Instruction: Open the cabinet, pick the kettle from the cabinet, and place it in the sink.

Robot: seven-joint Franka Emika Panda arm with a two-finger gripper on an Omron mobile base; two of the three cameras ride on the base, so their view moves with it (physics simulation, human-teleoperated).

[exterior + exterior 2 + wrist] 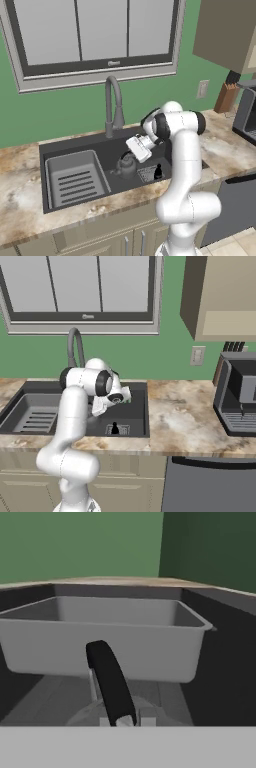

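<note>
The dark grey kettle (125, 166) stands in the right part of the charcoal sink (75, 143), beside the grey ribbed tray insert (74, 181). From above and to the right, my gripper (131, 155) reaches down to it. In the hand view the kettle's black arched handle (107, 677) runs down between the fingertips of my gripper (125, 721), which is shut on it, with the tray's wall (100, 647) just behind. The beige wall cabinet (222, 298) hangs at the upper right; I cannot tell how its door stands.
A tall arched faucet (112, 102) rises behind the basin. A small dark bottle (158, 172) sits on the sink's front right. On the counter to the right are a coffee machine (240, 401) and a knife block (226, 97).
</note>
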